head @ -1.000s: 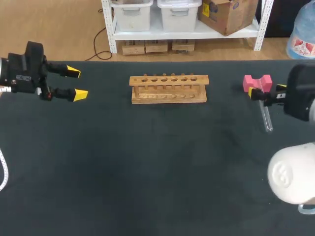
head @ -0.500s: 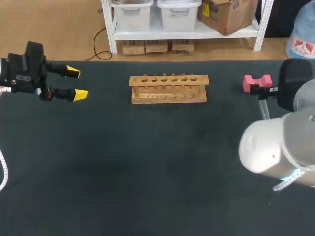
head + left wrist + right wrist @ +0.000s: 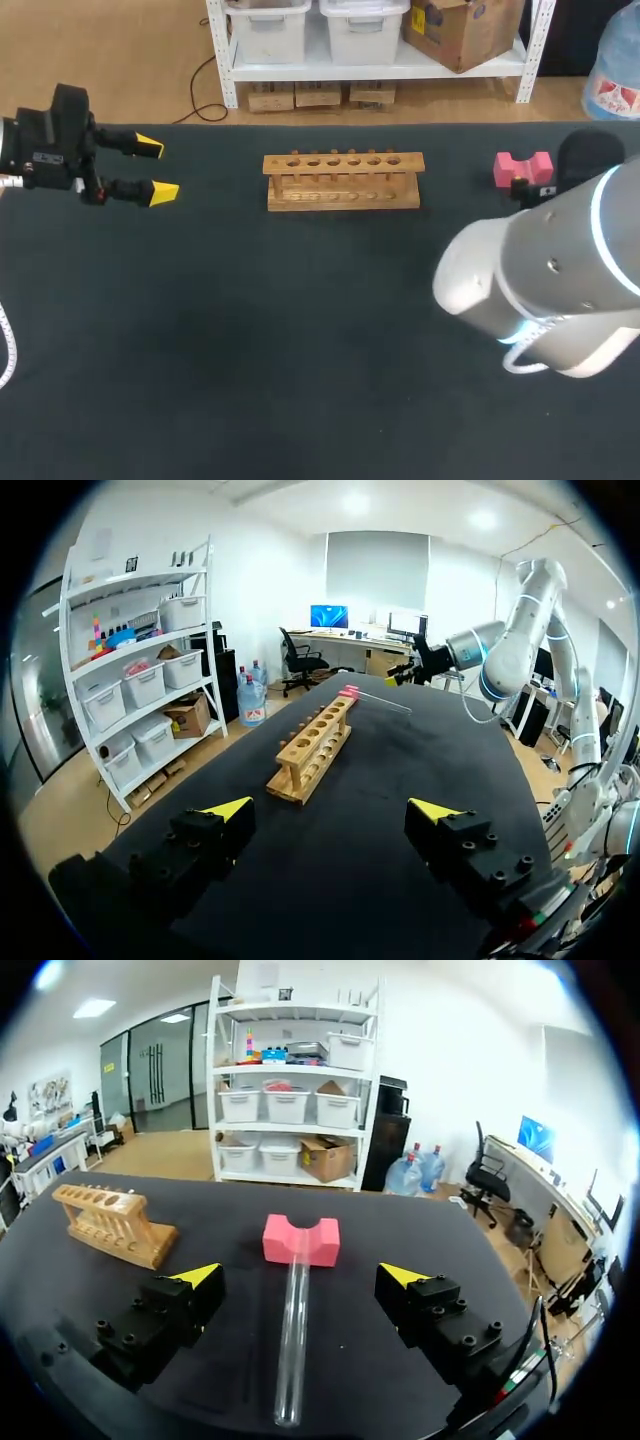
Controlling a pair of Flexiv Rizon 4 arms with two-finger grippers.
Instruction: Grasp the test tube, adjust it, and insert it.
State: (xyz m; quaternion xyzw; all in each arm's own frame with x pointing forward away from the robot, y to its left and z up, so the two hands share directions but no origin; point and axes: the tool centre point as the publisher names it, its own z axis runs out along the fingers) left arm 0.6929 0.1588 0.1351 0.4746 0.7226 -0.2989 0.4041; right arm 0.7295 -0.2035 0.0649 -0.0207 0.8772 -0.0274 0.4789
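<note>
A clear glass test tube lies with its far end propped on a pink notched block at the table's right. My right gripper hangs open just above it, one yellow-tipped finger on each side, neither touching. In the head view my right arm's white body hides the tube; only the pink block shows. The wooden tube rack stands at the table's far middle with its holes empty; the right wrist view has this rack beyond the left finger. My left gripper hovers open over the table's far left.
The black table is bare from the rack to the near edge. In the left wrist view the rack stands ahead of the open fingers, with the pink block and my right arm farther off.
My right arm has swung over the right side of the table, its white body now covering the tube in the head view. The left arm has stayed still.
</note>
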